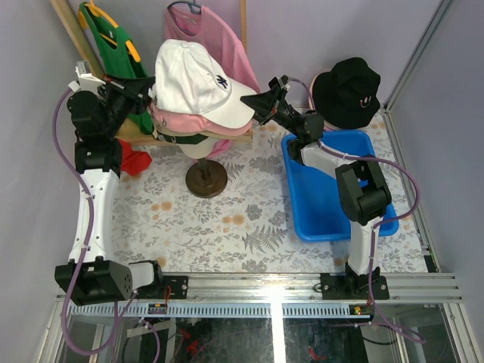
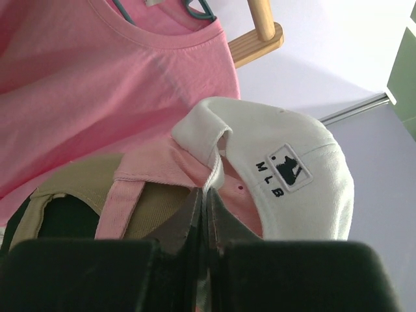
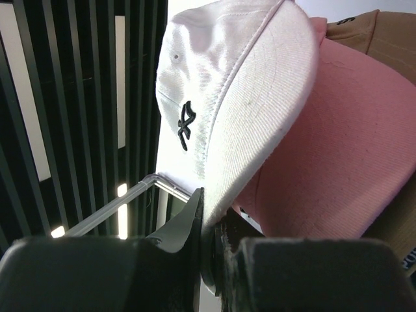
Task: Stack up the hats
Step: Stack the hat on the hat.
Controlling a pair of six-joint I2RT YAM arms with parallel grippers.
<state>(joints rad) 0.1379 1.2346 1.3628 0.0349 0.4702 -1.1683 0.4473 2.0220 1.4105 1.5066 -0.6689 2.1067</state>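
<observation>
The flowered table (image 1: 249, 227) spreads below both arms. A blue bin (image 1: 321, 208) sits under the right arm, and a pink T-shirt (image 1: 227, 38) hangs just beyond the left gripper (image 2: 203, 198) and the right gripper (image 3: 208, 211). Between the two, the white cap (image 1: 193, 79) tops a pile on a brown stand (image 1: 198, 147), over a pink cap (image 1: 193, 123) and a tan cap (image 2: 71, 179). A black bucket hat (image 1: 346, 91) sits apart, past the right gripper's outer side. The right gripper is pinched tight on the white cap's brim edge. The left gripper is closed on that cap's rear band, with its fingers pressed together.
</observation>
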